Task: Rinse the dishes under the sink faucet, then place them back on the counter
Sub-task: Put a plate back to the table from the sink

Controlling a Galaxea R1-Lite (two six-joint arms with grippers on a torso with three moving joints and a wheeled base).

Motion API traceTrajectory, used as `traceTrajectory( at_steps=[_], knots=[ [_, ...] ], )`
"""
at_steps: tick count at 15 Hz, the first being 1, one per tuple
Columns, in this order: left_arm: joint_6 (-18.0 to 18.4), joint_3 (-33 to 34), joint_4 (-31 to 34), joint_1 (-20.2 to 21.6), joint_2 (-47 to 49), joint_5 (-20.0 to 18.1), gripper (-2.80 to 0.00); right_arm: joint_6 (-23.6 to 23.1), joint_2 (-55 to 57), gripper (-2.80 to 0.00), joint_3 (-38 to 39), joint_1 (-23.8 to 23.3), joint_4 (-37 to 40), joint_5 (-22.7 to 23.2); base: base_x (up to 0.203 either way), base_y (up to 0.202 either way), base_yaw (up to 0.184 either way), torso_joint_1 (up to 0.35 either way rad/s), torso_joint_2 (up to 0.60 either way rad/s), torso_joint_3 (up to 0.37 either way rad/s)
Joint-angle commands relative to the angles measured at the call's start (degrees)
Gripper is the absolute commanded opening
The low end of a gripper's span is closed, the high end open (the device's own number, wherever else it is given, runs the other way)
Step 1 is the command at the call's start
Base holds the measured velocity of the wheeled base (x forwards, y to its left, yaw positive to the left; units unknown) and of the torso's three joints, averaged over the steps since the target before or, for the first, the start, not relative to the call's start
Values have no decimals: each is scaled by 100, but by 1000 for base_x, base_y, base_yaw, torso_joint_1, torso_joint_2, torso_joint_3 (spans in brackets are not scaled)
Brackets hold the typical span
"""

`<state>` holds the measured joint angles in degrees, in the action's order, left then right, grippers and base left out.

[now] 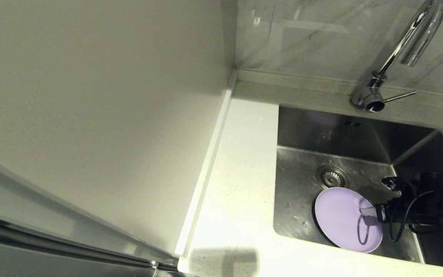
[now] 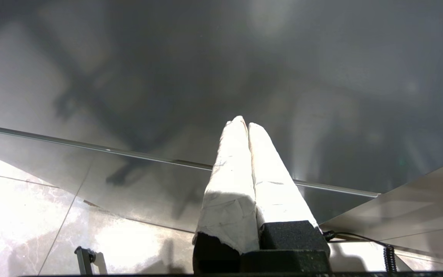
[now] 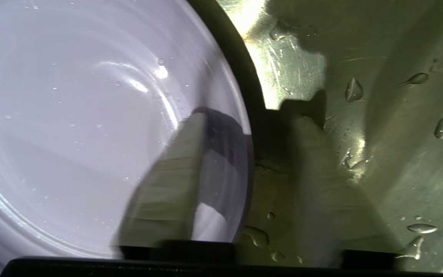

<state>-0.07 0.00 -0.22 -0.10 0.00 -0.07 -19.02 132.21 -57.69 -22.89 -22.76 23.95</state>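
Lilac plate [image 1: 340, 215] lies in sink [image 1: 302, 130], right tool [image 3: 244, 127] astride its rim.

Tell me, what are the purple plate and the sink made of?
The lilac plate looks like smooth plastic: even matte colour, soft shine, light showing through its rim by the right gripper, though glazed ceramic is possible. The sink is brushed stainless steel: grey, streaky reflections, water beading on it.

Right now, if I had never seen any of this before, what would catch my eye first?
Probably the lilac plate, tilted in the steel sink just in front of the round drain strainer, with the right gripper straddling its rim, one finger over the plate's inside and one outside it. Next, the tall chrome faucet curving above the sink's back edge. The left gripper is parked elsewhere, fingers pressed together.
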Motion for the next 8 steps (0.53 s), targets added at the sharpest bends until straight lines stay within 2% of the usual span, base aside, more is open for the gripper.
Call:
traceTrajectory(
  at_steps=[1,8],
  knots=[
    [-1,18,-4,1,-7,0,-280,-1,-147,-280,2,-5,-28,-173,0,0,0,0,0,0],
    [-1,18,-4,1,0,7,-280,10,-869,-280,-5,-188,-49,-783,0,0,0,0,0,0]
  ],
)
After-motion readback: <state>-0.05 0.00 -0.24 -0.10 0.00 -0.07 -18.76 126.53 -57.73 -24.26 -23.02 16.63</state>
